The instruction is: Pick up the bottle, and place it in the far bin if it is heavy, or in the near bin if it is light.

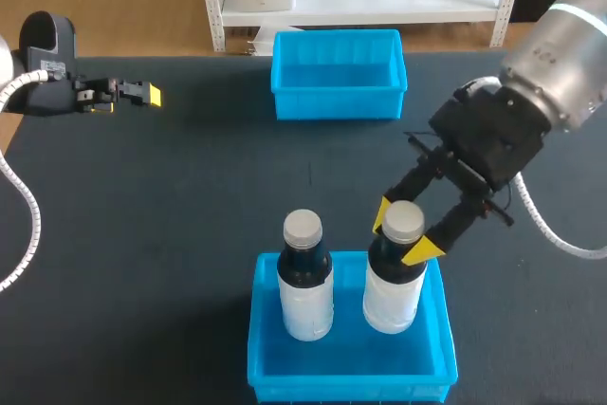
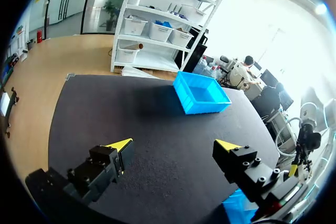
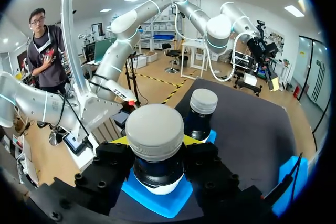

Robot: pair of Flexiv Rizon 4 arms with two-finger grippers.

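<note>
readable text: none, in any view.
right bottle (image 1: pixel 391 299): white wrap, no print legible; cap seen close in the right wrist view is plain grey.
left bottle (image 1: pixel 305 303): same white wrap and grey cap, nothing legible.
white tag (image 1: pixel 53 69): small sticker on the left wrist housing, too small to read.
far bin (image 1: pixel 337 101): plain blue walls, no lettering to make out.
near bin (image 1: pixel 259 348): same, plain blue.
</note>
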